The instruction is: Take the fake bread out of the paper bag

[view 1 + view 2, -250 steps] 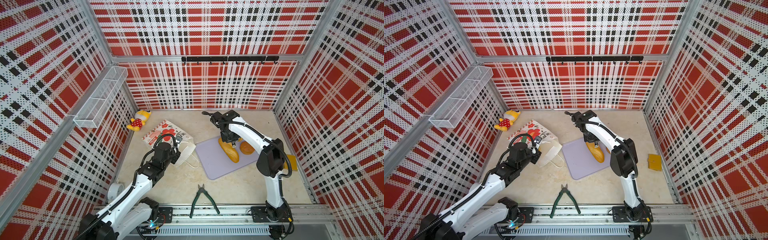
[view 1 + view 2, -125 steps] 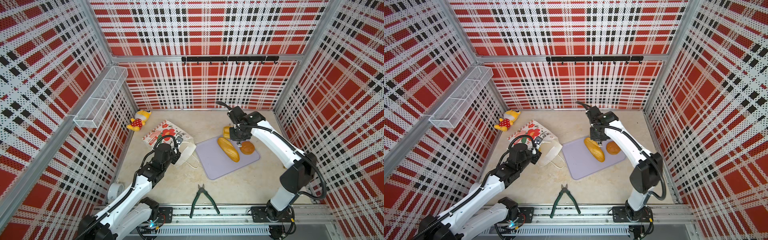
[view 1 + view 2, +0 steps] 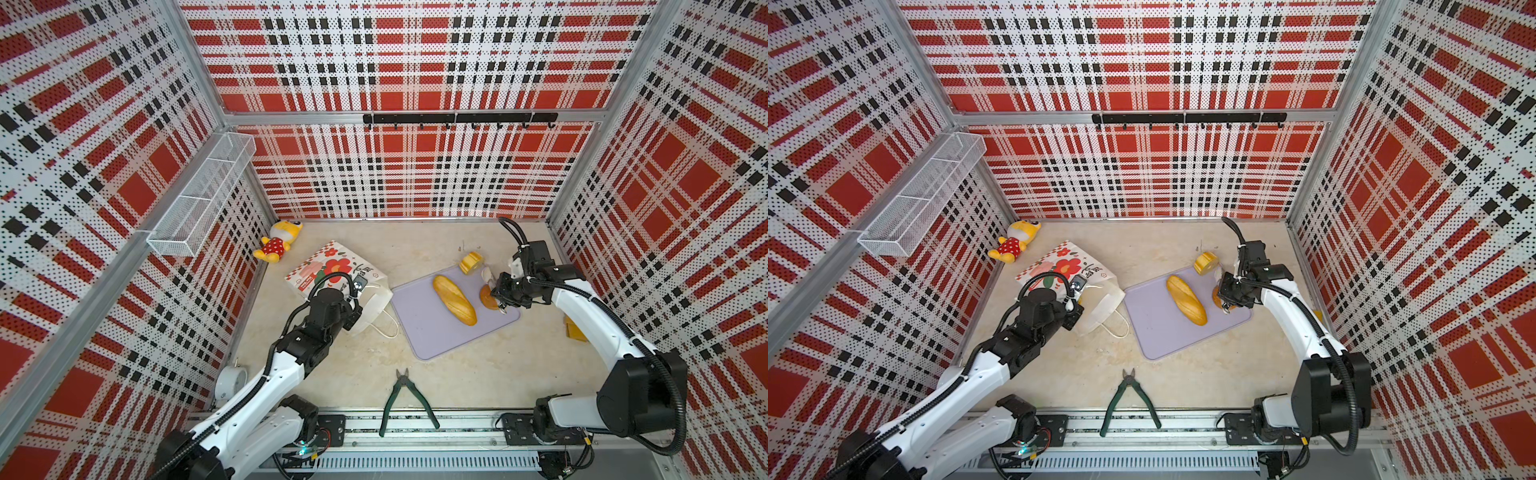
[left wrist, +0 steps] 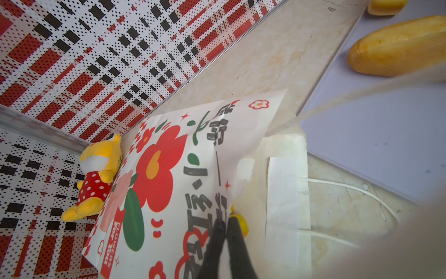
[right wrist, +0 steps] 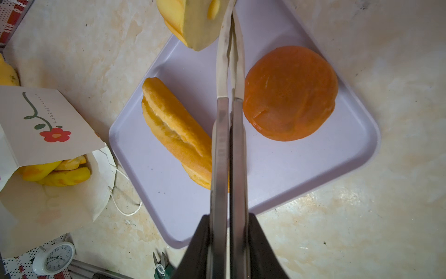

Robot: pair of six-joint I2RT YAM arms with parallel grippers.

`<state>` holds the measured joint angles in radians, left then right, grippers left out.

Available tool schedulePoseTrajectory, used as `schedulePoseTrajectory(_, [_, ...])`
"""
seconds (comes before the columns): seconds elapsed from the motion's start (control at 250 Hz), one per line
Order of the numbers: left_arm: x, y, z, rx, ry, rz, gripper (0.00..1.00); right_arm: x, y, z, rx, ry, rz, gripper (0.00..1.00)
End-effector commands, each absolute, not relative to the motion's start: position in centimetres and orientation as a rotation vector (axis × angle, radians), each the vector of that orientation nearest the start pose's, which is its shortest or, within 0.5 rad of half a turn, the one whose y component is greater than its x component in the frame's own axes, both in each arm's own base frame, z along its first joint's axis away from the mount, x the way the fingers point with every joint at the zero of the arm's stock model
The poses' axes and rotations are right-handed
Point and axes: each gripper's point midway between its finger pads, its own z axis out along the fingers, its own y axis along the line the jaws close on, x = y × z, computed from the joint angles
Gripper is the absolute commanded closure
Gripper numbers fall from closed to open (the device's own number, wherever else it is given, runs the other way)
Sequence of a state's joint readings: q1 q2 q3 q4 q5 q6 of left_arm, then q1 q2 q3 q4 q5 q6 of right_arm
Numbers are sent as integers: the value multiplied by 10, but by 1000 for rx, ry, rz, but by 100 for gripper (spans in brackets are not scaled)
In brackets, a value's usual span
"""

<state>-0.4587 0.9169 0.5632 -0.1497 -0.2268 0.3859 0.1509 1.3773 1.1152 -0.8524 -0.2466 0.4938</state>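
The left gripper (image 4: 226,227) has its two black jaws pressed together on the upper lip of the paper bag (image 3: 328,268), pinching that paper edge at the bag's mouth. The paper bag lies on its side. Its printed body extends ahead of the left gripper toward the plush doll (image 3: 277,246), and its mouth faces the lilac tray (image 3: 432,336). Several yellow pieces of fake bread (image 5: 55,171) lie inside the mouth, just beside the pinch point. The right gripper (image 5: 229,218) is clamped on a pair of metal tongs (image 5: 220,145) and hangs over the tray. The tong blades lie close together along their visible length, with nothing seen between them. The long loaf (image 3: 454,300) lies flat on the tray just beside the tongs, on the side toward the bag. The round bun (image 5: 289,94) lies flat on the tray just beside the tongs on the opposite side; in both top views the right gripper partly covers it. The fluted cake (image 3: 471,262) is tilted on its edge near the tong tips, ahead of the right gripper, at the tray's far corner. Whether it rests on the rim or on the table cannot be determined. The green pliers (image 3: 405,399) lie well behind both grippers, between the arm bases. The alarm clock (image 3: 230,379) stands beside the left arm, behind its gripper.
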Motion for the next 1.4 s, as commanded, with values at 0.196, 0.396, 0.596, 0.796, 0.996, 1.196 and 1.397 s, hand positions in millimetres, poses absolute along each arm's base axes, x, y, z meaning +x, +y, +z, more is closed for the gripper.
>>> schedulePoseTrajectory(0.196, [306, -112, 177, 733, 1930, 185, 100, 344, 102, 237, 267, 2514, 609, 100])
schedulePoseTrajectory(0.396, [307, -113, 176, 735, 1929, 186, 100, 374, 119, 269, 229, 2446, 709, 100])
schedulePoseTrajectory(0.596, [306, -112, 177, 734, 1927, 189, 100, 394, 130, 245, 229, 2489, 748, 100])
schedulePoseTrajectory(0.796, [307, -113, 177, 737, 1925, 187, 100, 389, 137, 213, 226, 2563, 739, 100])
schedulePoseTrajectory(0.996, [306, -113, 178, 734, 1924, 187, 100, 369, 132, 185, 251, 2615, 687, 100])
schedulePoseTrajectory(1.196, [306, -113, 178, 736, 1923, 182, 100, 345, 122, 163, 289, 2657, 640, 100])
schedulePoseTrajectory(1.397, [306, -114, 178, 738, 1922, 181, 100, 317, 110, 157, 322, 2673, 584, 100])
